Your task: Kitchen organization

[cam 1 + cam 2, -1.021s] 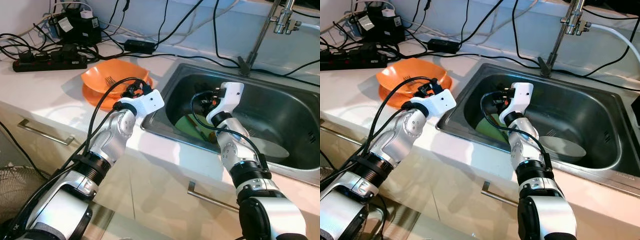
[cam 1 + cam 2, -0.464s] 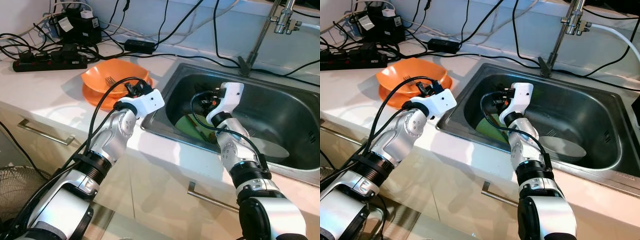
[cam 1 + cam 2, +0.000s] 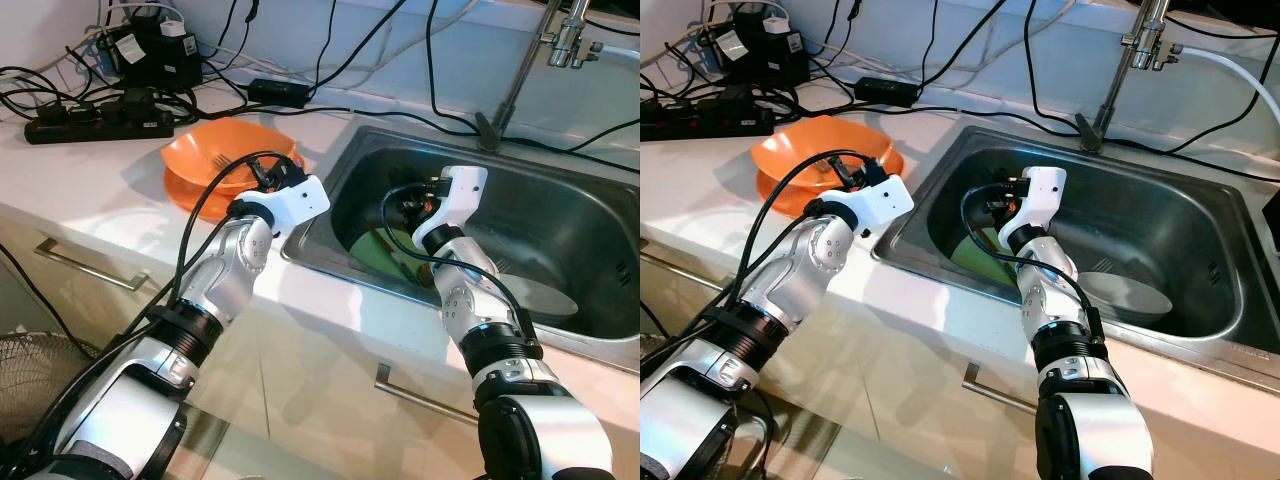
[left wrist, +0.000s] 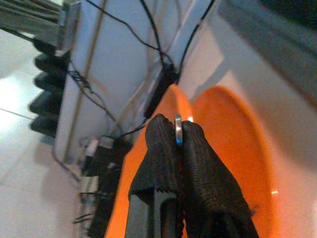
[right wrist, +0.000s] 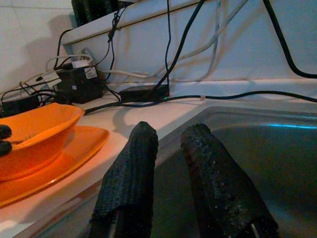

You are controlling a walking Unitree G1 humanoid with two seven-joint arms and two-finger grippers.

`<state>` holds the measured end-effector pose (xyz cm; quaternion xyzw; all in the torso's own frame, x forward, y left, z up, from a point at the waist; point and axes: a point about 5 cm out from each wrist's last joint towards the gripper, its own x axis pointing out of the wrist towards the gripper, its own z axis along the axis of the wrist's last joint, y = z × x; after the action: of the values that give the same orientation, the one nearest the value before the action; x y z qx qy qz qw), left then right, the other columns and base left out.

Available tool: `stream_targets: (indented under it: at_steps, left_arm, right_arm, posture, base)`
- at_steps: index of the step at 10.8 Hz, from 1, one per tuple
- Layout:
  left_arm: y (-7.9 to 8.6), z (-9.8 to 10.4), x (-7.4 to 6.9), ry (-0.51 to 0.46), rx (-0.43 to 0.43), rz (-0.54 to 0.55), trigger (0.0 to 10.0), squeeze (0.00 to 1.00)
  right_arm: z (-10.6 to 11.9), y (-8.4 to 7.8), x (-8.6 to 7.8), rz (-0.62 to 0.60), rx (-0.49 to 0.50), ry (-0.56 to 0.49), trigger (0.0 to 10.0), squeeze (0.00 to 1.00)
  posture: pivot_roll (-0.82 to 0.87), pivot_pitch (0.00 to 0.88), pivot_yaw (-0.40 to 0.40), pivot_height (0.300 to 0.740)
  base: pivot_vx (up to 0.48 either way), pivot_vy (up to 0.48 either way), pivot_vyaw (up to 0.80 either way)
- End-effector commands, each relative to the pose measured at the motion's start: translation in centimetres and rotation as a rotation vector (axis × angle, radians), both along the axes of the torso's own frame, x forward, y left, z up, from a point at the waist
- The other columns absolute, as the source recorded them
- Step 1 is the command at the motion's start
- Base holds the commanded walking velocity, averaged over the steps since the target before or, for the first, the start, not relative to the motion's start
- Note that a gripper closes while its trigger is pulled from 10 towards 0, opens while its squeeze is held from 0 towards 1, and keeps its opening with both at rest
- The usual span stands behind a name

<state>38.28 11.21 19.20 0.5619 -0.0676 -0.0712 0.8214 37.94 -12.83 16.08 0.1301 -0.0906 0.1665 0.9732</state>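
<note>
The left gripper (image 4: pixel 178 130) hung over the near rim of the orange bowl (image 3: pixel 225 153), its jaws pinching a thin metal fork (image 4: pixel 178 130), seen edge-on between the fingertips in the left wrist view. That bowl sat on an orange plate (image 3: pixel 185 192) on the white surface (image 3: pixel 90 180), just beside the left edge of the steel sink (image 3: pixel 560 215). Behind the bowl the room was tight: a black power strip (image 3: pixel 95 120), a black adapter (image 3: pixel 278 92) and a tangle of cables (image 3: pixel 400 105) ran along the back of the surface. In front of the bowl, the surface lay bare out to its front edge, above a drawer handle (image 3: pixel 90 266). The right gripper (image 5: pixel 168 144) hung over the sink near its left wall, jaws spread with nothing between them. Below it in the basin lay a green plate (image 3: pixel 385 250), and further right a white plate (image 3: pixel 540 297) rested on the sink floor, well apart from the green one. The faucet (image 3: pixel 535 55) rose from the back rim of the sink, leaving the middle of the basin open.
</note>
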Motion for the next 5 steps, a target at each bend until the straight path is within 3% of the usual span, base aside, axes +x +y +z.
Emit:
stream_targets:
  at_steps: [1,3,4,5]
  left_arm:
    - [-0.5,1.8,0.2,-0.084,0.032,-0.011,0.0,0.0]
    - [-0.7,3.9,0.1,-0.216,0.091,-0.011,0.0,0.0]
    - [-1.3,5.3,-0.3,-0.302,0.073,-0.042,0.0,0.0]
    - [-2.4,6.7,-1.0,-0.362,-0.034,-0.129,0.0,0.0]
  right_arm:
    - [-0.3,-0.2,-0.1,-0.008,0.006,0.012,10.0,0.0]
    - [-0.4,-0.1,-0.1,-0.009,0.004,0.015,10.0,0.0]
    - [-0.3,-0.2,-0.1,-0.013,-0.001,0.013,10.0,0.0]
    - [-0.2,-0.4,-0.1,-0.033,-0.015,0.005,10.0,0.0]
  posture:
    - [0.24,0.007,-0.05,0.74]
    - [0.24,0.007,-0.051,0.74]
    - [0.24,0.007,-0.05,0.74]
    - [0.24,0.005,-0.051,0.74]
  base:
    - [0.0,0.0,0.0]
    - [0.0,0.0,0.0]
    - [0.0,0.0,0.0]
    - [0.0,0.0,0.0]
